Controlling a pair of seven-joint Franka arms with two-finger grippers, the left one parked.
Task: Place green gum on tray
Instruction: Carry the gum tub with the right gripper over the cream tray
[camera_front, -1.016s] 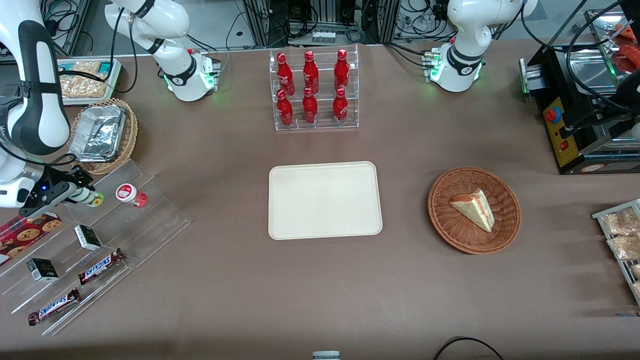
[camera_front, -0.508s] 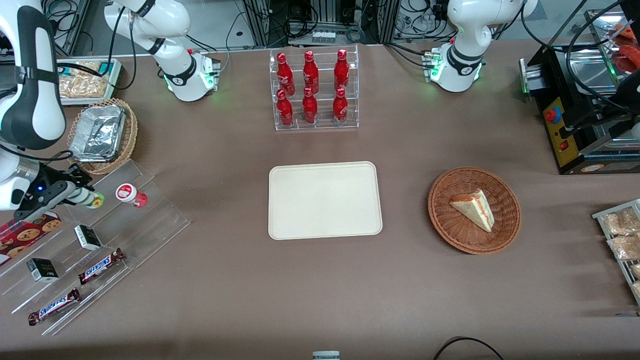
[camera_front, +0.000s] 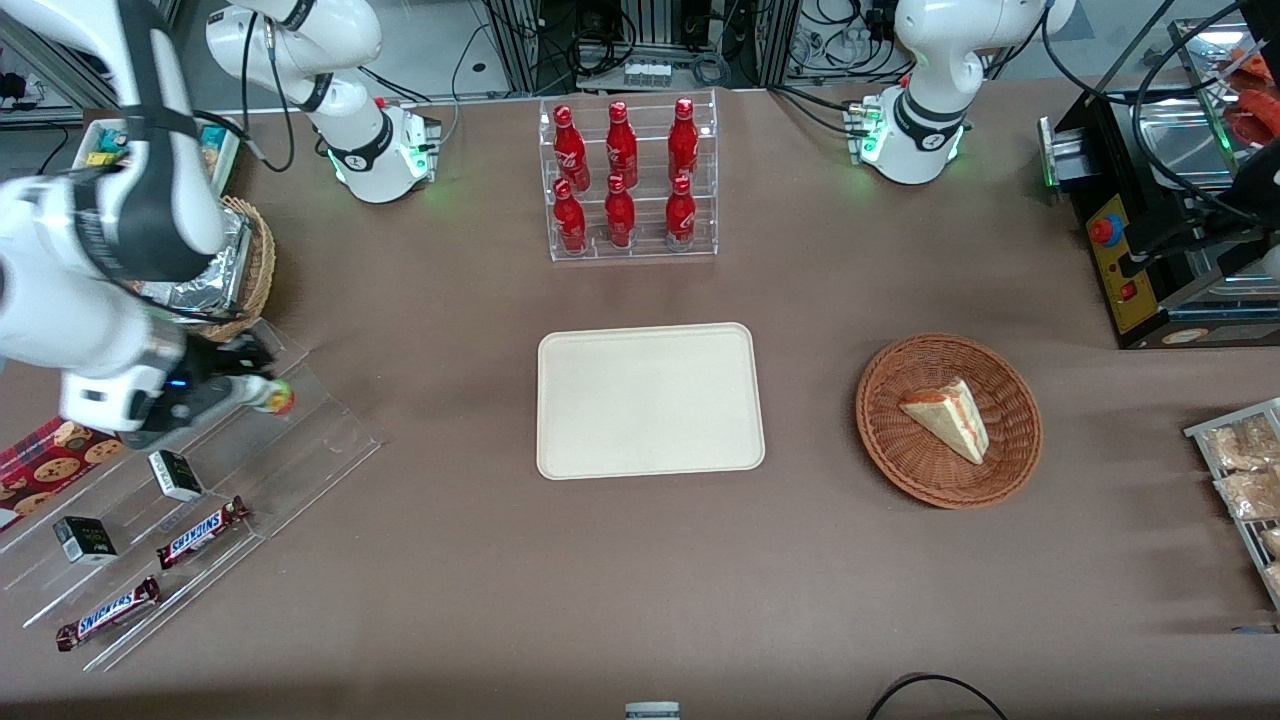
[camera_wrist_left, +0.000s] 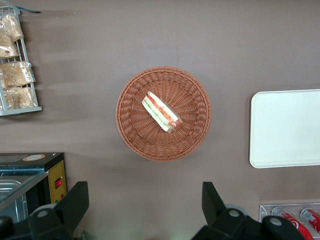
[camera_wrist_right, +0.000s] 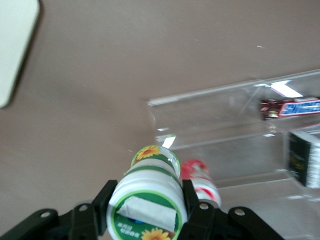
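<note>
The end effector (camera_front: 243, 393) is hanging over the clear plastic stand (camera_front: 300, 440) at the working arm's end of the table (camera_front: 640, 580), and it is lifted up above the steps. Its two black fingers (camera_wrist_right: 102, 200) are squeezing the green gum (camera_wrist_right: 150, 200) from both sides, so the little can is sitting tight between them and is not touching the stand. The can is pointing out from the fingers, and its end with the yellow flower is showing in the wrist view. The red gum (camera_wrist_right: 199, 180) is standing on the stand just under and beside the green one. The tray (camera_front: 650, 400) is lying flat in the middle of the table with nothing on it, well apart from the green gum. Two chocolate bars (camera_front: 200, 530) and small dark boxes (camera_front: 175, 474) are lying on the lower steps of the stand, nearer to the front camera. A brown basket (camera_front: 880, 400) holding a sandwich (camera_front: 950, 418) is sitting toward the parked arm's end, and red bottles (camera_front: 620, 170) are standing in a clear rack farther from the camera than the tray
</note>
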